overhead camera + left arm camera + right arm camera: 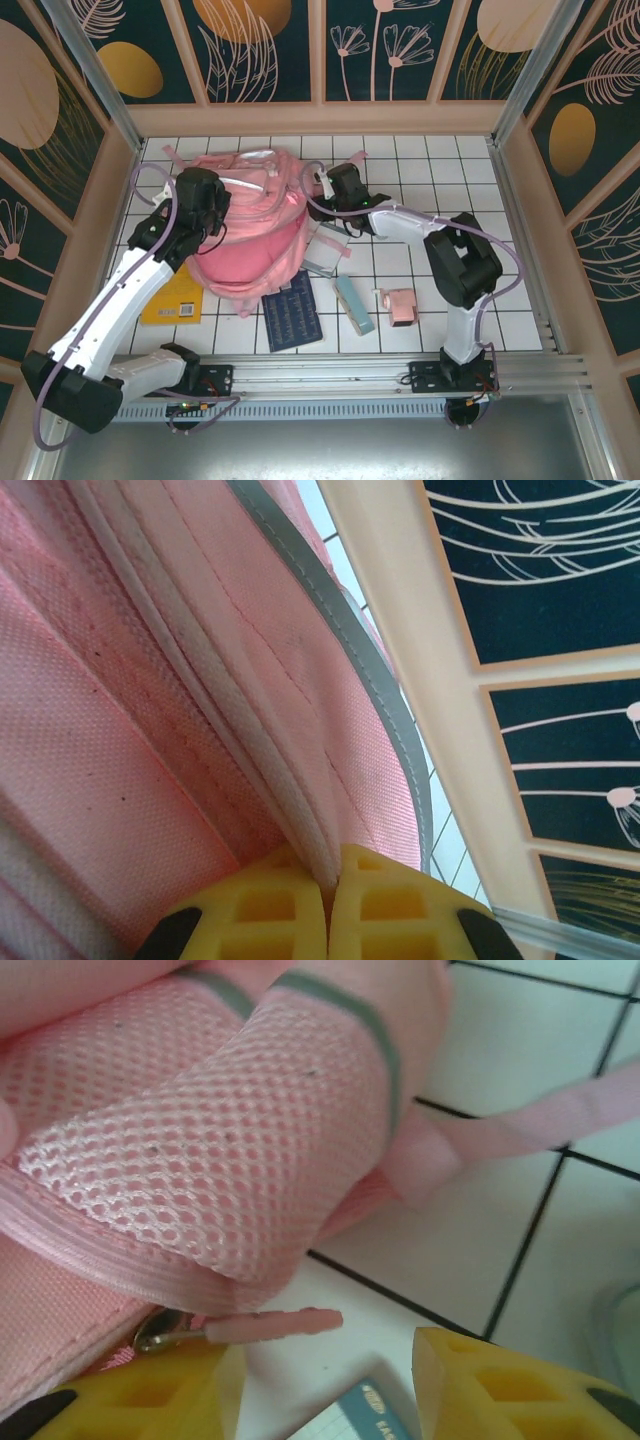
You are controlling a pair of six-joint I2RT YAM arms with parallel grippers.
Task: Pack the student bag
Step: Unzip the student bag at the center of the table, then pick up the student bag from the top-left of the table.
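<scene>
Your left gripper [327, 885] has its yellow fingers [265, 908] pressed together on a white piped seam of the student bag [250, 235]; the bag slumps on the tiled table [430, 160], left of centre, between both arms; your right gripper [330, 1380] stands with fingers apart beside the mesh pocket [230, 1150], a pink zipper pull [275, 1323] just above the gap, ungripped; a yellow book [170, 300], dark blue booklet [293, 312], pale blue case [354, 305] and small pink item [401, 307] lie nearer you.
</scene>
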